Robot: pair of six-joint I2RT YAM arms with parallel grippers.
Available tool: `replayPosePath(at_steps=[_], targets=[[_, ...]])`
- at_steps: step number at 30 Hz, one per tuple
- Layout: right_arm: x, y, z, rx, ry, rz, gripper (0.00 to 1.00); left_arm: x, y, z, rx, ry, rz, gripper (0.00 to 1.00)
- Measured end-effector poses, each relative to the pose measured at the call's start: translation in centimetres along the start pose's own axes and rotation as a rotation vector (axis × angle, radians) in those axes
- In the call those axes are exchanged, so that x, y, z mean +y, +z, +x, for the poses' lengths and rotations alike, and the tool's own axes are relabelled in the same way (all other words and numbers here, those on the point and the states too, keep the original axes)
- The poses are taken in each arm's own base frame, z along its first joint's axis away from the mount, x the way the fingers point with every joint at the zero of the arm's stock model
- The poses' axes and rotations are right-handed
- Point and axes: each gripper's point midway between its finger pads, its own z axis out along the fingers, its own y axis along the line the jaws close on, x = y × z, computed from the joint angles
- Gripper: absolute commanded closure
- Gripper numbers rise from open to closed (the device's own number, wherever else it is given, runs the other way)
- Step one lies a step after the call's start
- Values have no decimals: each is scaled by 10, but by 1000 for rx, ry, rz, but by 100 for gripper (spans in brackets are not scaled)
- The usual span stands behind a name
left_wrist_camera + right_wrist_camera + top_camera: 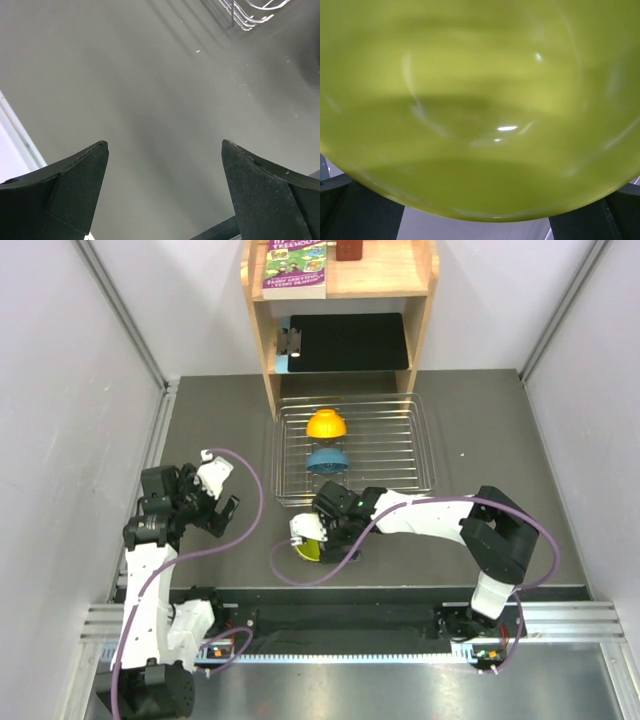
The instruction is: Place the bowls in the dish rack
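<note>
The silver wire dish rack lies at the back middle of the table. An orange bowl and a blue bowl stand on edge in it. My right gripper is open at the lime-green bowl, just in front of the rack's front left corner. That bowl fills the right wrist view, with the fingertips at the bottom corners. My left gripper is open and empty over bare table, left of the rack. The white and pinkish bowls are out of view.
A wooden shelf unit stands behind the rack, with a black object on its lower level and a book on top. White walls close in left and right. A rack corner shows in the left wrist view.
</note>
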Motion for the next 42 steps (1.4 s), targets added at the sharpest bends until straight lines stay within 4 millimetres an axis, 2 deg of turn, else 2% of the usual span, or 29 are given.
replayPosePath(at_steps=[8, 16, 25, 35, 42], targets=[[-1, 5, -17, -11, -10, 1, 0, 4, 2, 6, -13, -51, 18, 1], [-8, 13, -33, -21, -14, 9, 0, 23, 3, 18, -20, -165, 1, 1], [-19, 24, -57, -45, -3, 34, 0, 44, -8, 24, -81, -273, -27, 1], [-29, 35, -83, -70, 40, 63, 0, 35, -15, 15, -129, -235, 7, 1], [-34, 45, -109, -95, 98, 73, 0, 28, -21, 11, -143, -207, 7, 1]])
